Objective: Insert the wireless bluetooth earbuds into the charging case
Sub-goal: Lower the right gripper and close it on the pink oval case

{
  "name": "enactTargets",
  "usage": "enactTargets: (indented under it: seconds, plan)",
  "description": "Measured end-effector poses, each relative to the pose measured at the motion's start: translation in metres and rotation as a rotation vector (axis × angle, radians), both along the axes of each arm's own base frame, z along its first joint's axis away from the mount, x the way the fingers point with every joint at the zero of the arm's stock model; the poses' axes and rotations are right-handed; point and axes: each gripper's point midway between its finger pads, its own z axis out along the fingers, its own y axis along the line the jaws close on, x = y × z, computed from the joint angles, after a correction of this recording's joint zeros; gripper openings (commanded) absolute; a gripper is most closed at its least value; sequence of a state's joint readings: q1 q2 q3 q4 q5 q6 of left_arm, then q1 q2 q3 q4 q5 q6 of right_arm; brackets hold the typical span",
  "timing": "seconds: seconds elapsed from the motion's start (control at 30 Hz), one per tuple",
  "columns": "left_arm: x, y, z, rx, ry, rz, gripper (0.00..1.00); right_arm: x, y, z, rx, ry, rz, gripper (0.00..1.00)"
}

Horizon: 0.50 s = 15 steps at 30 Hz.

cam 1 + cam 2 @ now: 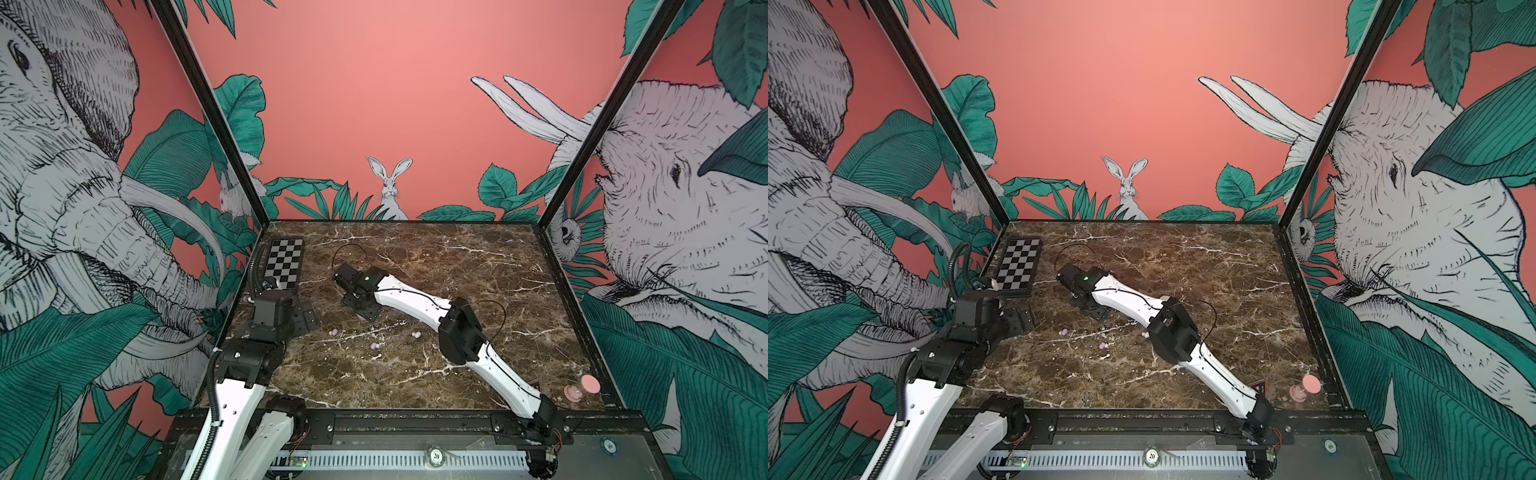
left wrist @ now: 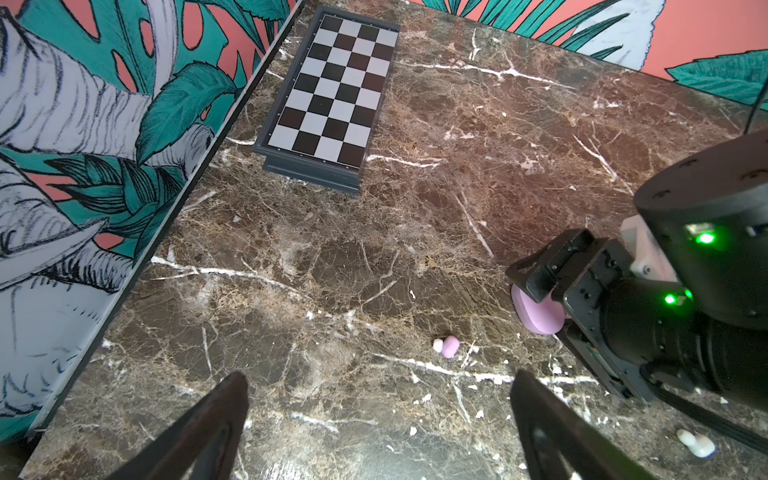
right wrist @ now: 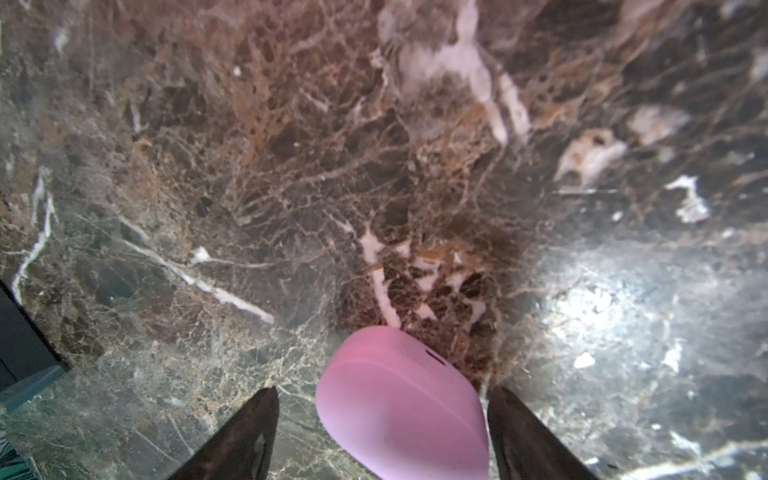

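The worktop (image 1: 478, 270) is brown stone with white lines in it. A lilac charging case (image 3: 399, 407) lies flat near the middle of the worktop. It is shut. The right arm reaches across to it, and the right tool (image 3: 381, 390) is down over the case with one finger on each side. The tool is open: there is a gap between one finger and the case, and the other finger is just beside it. The earbuds are not in the case. They lie on the bare worktop, closer to the near edge than the case is. One lilac earbud (image 1: 333, 332) lies near the left tool (image 2: 378, 374). A second lilac earbud (image 1: 375, 345) lies nearer the middle of the worktop. Something small and white (image 1: 415, 334) lies just beside the right arm, and it looks like a white earbud, but I cannot tell if it is one or two. The left tool is open wide and holds nothing. It hangs over the left side of the worktop. A small chessboard (image 1: 285, 262) lies by the far left corner. A pink round thing (image 1: 582, 388) sits by the near right corner
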State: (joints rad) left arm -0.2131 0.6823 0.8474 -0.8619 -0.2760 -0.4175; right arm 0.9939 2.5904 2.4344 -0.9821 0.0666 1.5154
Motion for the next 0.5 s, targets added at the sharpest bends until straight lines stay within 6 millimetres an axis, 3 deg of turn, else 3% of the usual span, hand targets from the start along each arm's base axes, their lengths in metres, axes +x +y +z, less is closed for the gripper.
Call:
enactTargets:
  seconds: [0.5]
  plan:
    - [0.0006, -0.0008, -0.0016, -0.001, 0.007, -0.003, 0.99, -0.0015, -0.0022, -0.0063, -0.008, 0.001, 0.012, 0.66]
